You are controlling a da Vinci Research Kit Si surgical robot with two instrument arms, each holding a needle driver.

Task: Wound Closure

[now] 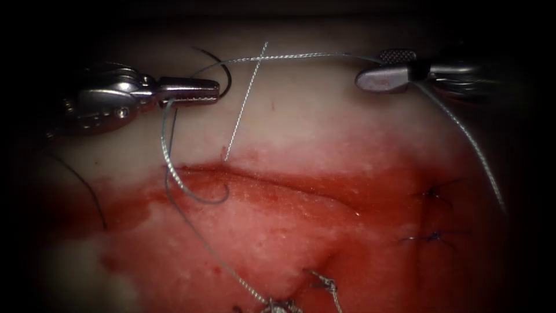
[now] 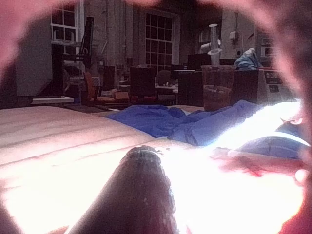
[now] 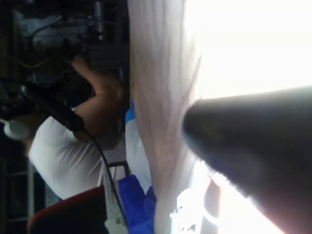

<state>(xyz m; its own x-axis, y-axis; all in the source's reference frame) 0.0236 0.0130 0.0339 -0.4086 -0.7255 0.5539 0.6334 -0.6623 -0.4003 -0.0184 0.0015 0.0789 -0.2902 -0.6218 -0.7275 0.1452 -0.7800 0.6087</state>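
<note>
Now | left hand [image 1: 211, 91] clenched, needle [image 1: 223, 72] half hidden | right hand [image 1: 382, 72] open around thread [image 1: 289, 57]

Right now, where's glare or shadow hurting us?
Endoscope view: dark vignette at the edges, tissue lit centrally; left tool, jaws seemingly shut on the needle, which is clear of the tissue; thread runs through the right tool. Left wrist view: glare washes out the tissue. Right wrist view: same glare.
</note>
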